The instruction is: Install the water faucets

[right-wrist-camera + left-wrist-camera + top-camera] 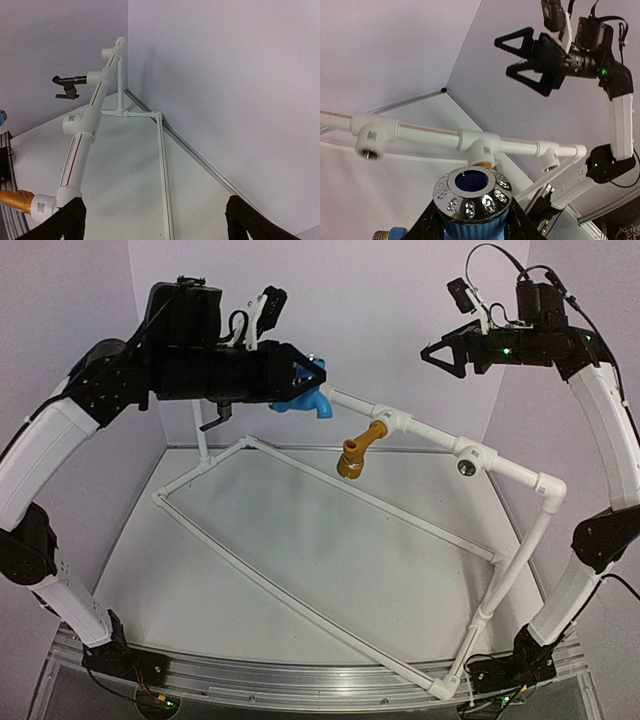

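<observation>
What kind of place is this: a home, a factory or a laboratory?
Probably a robot laboratory test cell: plain pale walls enclose a white table, two arms stand on a metal rail at its edge, and a free-standing pipe frame holds a yellow faucet.

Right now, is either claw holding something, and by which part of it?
The left claw holds the blue faucet by its ribbed blue end, just under the chrome ring. The right claw is open and holds nothing.

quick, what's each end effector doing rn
Left end effector: closed, holding the blue tap.
Right end effector: open, holding nothing.
</observation>
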`<state>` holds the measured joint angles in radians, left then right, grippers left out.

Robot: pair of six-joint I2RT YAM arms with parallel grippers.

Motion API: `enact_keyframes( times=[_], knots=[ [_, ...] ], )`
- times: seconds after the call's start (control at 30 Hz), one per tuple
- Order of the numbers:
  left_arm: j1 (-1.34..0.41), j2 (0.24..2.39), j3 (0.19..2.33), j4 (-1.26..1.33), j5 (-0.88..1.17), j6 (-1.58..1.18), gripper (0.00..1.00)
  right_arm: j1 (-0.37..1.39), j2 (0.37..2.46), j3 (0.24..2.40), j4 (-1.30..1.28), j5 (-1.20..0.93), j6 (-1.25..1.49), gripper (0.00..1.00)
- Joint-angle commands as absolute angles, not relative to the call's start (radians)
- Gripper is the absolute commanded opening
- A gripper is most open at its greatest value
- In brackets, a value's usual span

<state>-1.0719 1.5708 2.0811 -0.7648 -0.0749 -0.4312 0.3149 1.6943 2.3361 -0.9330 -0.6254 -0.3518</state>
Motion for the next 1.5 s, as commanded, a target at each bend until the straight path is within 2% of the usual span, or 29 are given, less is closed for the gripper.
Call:
enact_keyframes(
  times=[0.0,0.17,0.37,0.5,0.73,1.13,1.47],
  knots=[
    [-0.983,1.644,2.169,-0.507,0.029,-0.414,0.00,0.323,1.601,2.236,-0.755,-0.698,-0.344,0.92],
    [-0.922,1.696,2.149,-0.150,0.161,-0.551,0.00,0.359,1.511,2.087,-0.600,-0.696,-0.317,0.90],
    [-0.921,1.822,2.334,-0.075,0.276,-0.675,0.00,0.431,1.450,1.949,-0.378,-0.662,-0.336,0.89],
    [-0.920,1.822,2.283,0.086,0.310,-0.777,0.00,0.494,1.452,1.931,-0.255,-0.639,-0.337,0.88],
    [-0.920,1.874,2.335,0.160,0.406,-0.901,0.00,0.595,1.453,1.890,-0.177,-0.615,-0.475,0.84],
    [-0.919,1.909,2.336,0.287,0.496,-1.041,0.00,0.673,1.472,1.897,-0.149,-0.622,-0.550,0.75],
    [-0.919,1.905,2.300,0.332,0.511,-1.084,0.00,0.680,1.502,1.907,-0.145,-0.591,-0.588,0.59]
  ],
)
